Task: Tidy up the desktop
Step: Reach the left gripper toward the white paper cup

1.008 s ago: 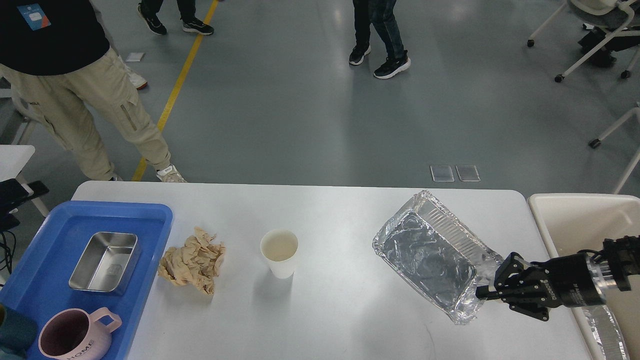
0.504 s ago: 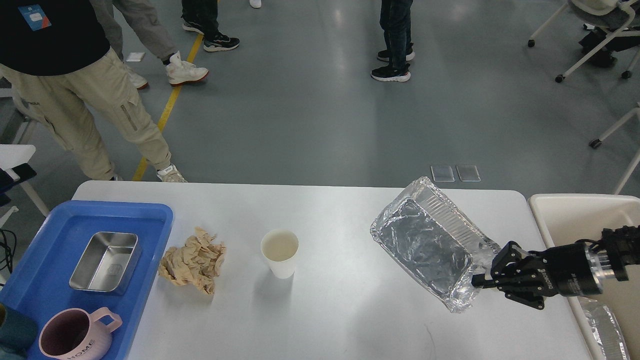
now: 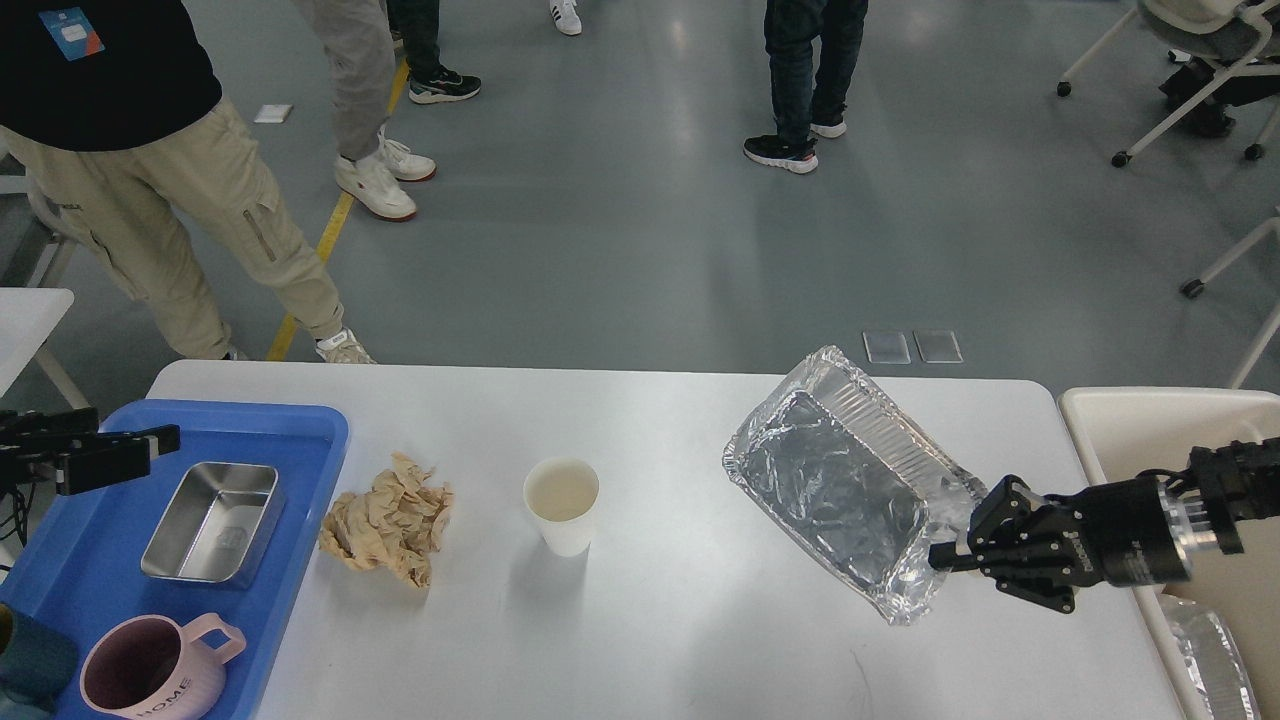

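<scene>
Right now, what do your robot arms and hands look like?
Both are black. My right gripper has chunky angular black fingers with small grey lettering on its body, then a shiny silver ring at the wrist and thin black cables behind. My left gripper is a flat, boxy black piece, with dark cables at the left edge.

Black right end effector (image 3: 950, 558), silver wrist ring

The desk (image 3: 680, 640) is smooth, matt white. The foil tray (image 3: 835, 490) is shiny, wrinkled aluminium. The blue tray (image 3: 60, 560) is glossy plastic; its tin (image 3: 213, 522) brushed metal. The paper wad (image 3: 385, 518) is rough, crumpled brown; the cup (image 3: 560, 505) matt white paper.
</scene>
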